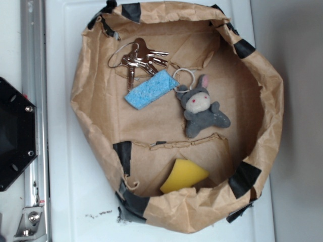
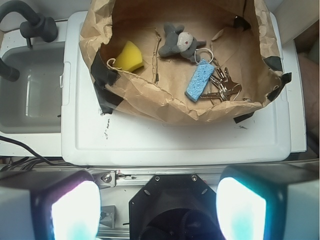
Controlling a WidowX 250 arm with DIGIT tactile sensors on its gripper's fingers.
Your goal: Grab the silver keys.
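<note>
Brown crumpled paper basin (image 1: pixel 262 75), patched with black tape, sits on my white tabletop (image 1: pixel 65 151) and holds four items. Item one: the shiny silver metal keys (image 1: pixel 139 59), fanned from a thin wire ring, flat on the paper floor at the end nearest my wrist camera. Item two: a light blue rectangular sponge (image 1: pixel 151 89), just beside the keys, one end overlapping them. Item three: a grey plush bunny (image 1: pixel 202 107) with a white ring, beside the sponge. Item four: a yellow sponge wedge (image 1: pixel 182 175), well apart from the keys. My pincer (image 2: pixel 159 210) hangs spread wide and empty, well back from the basin.
</note>
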